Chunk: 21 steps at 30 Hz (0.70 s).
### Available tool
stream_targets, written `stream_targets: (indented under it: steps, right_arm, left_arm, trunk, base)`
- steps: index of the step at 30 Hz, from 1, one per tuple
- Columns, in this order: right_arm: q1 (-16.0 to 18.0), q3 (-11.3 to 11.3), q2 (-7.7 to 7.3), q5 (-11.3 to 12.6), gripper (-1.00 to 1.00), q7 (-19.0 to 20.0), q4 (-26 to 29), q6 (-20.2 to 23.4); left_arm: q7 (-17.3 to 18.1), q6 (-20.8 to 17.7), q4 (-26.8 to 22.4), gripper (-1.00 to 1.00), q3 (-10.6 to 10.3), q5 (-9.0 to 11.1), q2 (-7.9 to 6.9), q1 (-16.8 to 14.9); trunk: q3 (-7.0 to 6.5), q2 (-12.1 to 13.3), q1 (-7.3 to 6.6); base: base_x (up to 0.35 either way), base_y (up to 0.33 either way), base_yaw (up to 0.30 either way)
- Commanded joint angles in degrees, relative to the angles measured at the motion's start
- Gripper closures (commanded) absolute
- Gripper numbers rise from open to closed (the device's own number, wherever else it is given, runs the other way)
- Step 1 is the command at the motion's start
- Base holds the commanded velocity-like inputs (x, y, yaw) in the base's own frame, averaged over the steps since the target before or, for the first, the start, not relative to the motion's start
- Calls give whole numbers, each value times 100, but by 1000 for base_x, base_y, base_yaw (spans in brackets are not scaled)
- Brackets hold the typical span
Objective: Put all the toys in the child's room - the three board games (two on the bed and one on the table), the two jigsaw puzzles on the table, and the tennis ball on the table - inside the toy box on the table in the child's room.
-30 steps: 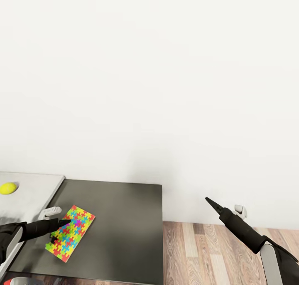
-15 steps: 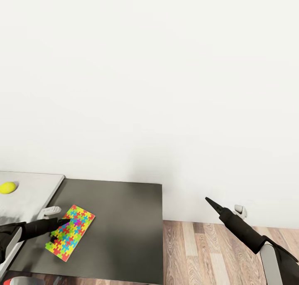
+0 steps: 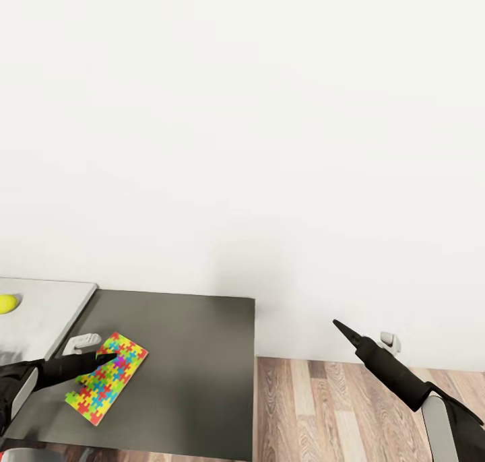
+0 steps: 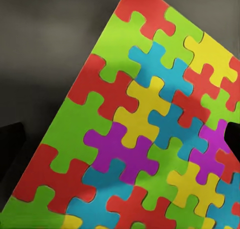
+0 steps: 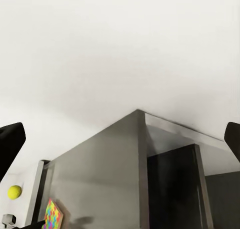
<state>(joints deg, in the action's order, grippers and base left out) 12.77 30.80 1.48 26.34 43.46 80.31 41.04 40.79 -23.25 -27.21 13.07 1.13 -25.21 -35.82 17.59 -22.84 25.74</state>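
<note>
One jigsaw puzzle (image 3: 106,379) of bright interlocking pieces lies flat on the dark grey section of the table (image 3: 195,354). My left gripper (image 3: 101,362) is open and hovers low over the puzzle's near-left part. In the left wrist view the puzzle (image 4: 145,139) is very close, with the left gripper (image 4: 120,139) straddling it, dark fingers at either edge. The yellow tennis ball (image 3: 7,303) rests on the pale grey desk top (image 3: 47,307). My right gripper (image 3: 339,326) hangs open over the floor, off the table's right end, holding nothing. The right wrist view shows the puzzle (image 5: 52,215) and ball (image 5: 14,191) from afar.
A small white part of my left gripper shows where the pale top meets the dark section, just beside the puzzle. A plain white wall stands behind the table. Wood-plank floor (image 3: 323,408) lies to the right, and a white part of my right gripper shows behind the right arm.
The whole picture has shifted a little to the left, so the camera has moved. Against the puzzle, my left gripper now sits slightly further to the right. The right arm holds its pose.
</note>
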Motion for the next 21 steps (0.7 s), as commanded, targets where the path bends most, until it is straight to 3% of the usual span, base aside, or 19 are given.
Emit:
stream_targets:
  steps: [1,12,21]
  right_arm:
    - [6,14,4,12,-100,13,3,36]
    - [6,14,2,12,-100,14,3,36]
    - [6,14,5,12,-100,11,3,36]
  left_arm:
    - [28,-74,5,-100,3,-16,7,5]
    - [34,-74,5,-100,3,-16,7,5]
    - [81,-75,5,-100,3,-16,7,5]
  trunk:
    - [11,-8,4]
    - [11,-8,4]
    - [11,-8,4]
  base:
    - [0,-11,0]
    - [-3,-121,0]
    - [-93,-135,0]
